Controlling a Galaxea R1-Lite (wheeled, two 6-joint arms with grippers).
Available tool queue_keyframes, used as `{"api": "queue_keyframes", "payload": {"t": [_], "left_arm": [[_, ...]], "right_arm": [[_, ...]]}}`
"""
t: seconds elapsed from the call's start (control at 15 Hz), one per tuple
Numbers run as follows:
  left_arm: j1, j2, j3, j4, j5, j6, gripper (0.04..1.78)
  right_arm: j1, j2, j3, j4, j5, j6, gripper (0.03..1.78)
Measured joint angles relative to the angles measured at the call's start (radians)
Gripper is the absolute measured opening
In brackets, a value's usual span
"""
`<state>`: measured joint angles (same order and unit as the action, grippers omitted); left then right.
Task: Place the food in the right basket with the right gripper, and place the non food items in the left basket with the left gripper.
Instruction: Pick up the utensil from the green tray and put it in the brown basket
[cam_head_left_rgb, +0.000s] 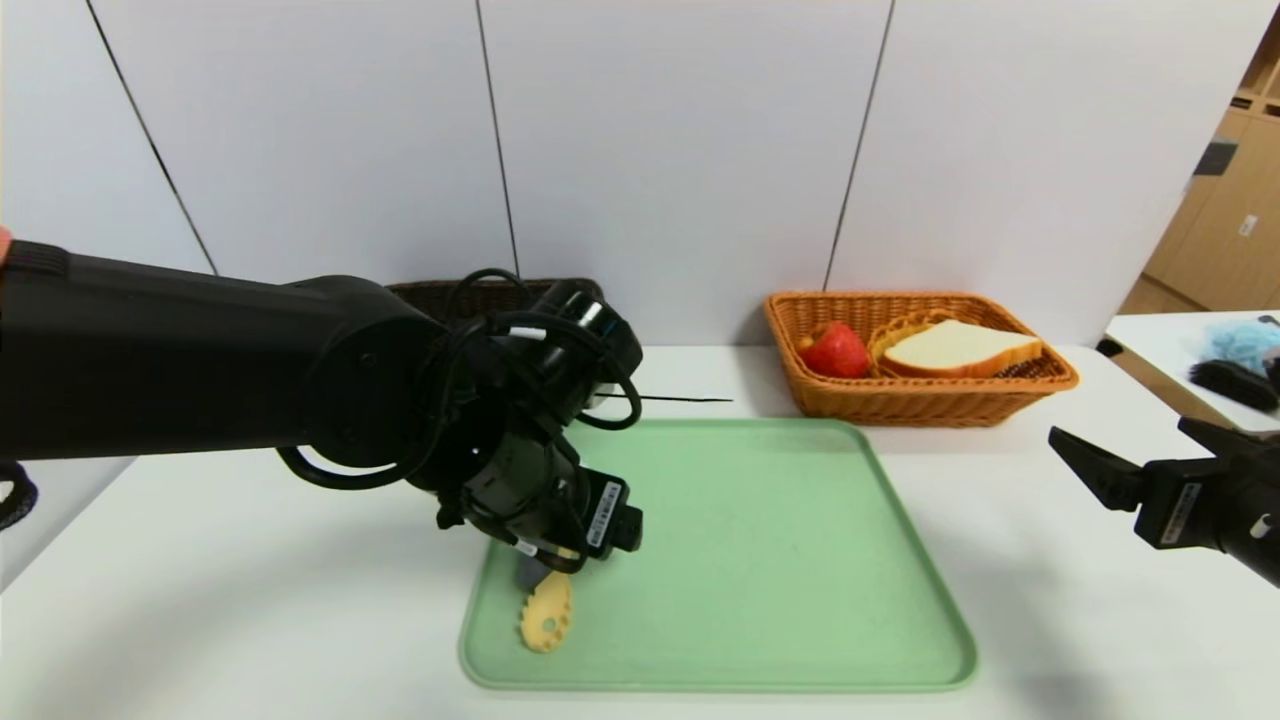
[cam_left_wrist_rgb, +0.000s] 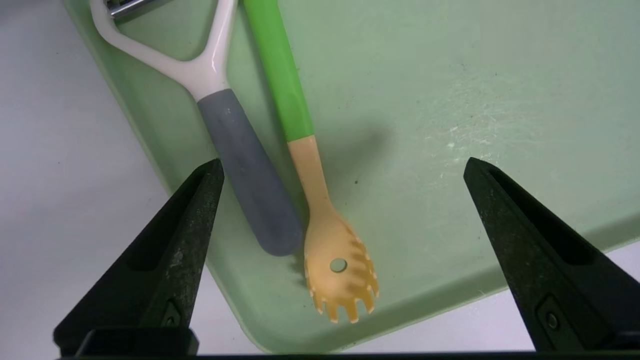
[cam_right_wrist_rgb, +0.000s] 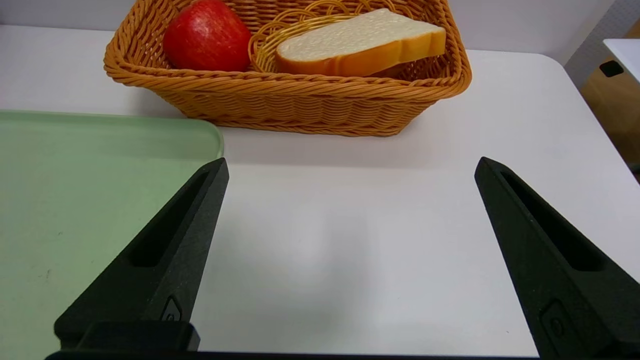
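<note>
Below the wide-open left gripper (cam_left_wrist_rgb: 342, 167), peeler (cam_left_wrist_rgb: 250, 190) and pasta spoon (cam_left_wrist_rgb: 330, 250) lie between its fingers.

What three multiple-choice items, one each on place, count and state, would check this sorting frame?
1. Where does the pasta fork lie?
A. on the green tray, beside the peeler
B. in the right basket
C. on the bare table

2. How many food items are in the right basket?
A. none
B. two
C. four

3. How is the left gripper?
A. shut on the peeler
B. open above the utensils
C. shut and holding nothing

Answers:
1 A, both utensils lie side by side at the tray's edge.
2 B, an apple and a bread slice.
3 B, its fingers stand wide apart, holding nothing.
</note>
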<state>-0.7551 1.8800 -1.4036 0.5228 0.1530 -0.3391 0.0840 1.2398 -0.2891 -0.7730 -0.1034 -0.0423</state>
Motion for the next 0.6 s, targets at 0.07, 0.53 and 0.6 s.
{"api": "queue_keyframes", "payload": {"t": [0.07,0.53,0.6], "left_arm": [[-0.006,0.008,-0.006,0.0,0.001,-0.011,1.69],[-0.033,0.064,-0.015,-0.021,0.0,-0.046,1.69],[-0.035,0.073,-0.015,-0.023,0.001,-0.047,1.69]], "right_arm": [[0.0,0.0,0.001,0.0,0.0,0.0,1.7],[0.001,0.0,0.002,0.0,0.0,-0.002,1.7],[0.001,0.0,0.002,0.001,0.0,-0.002,1.7]]}}
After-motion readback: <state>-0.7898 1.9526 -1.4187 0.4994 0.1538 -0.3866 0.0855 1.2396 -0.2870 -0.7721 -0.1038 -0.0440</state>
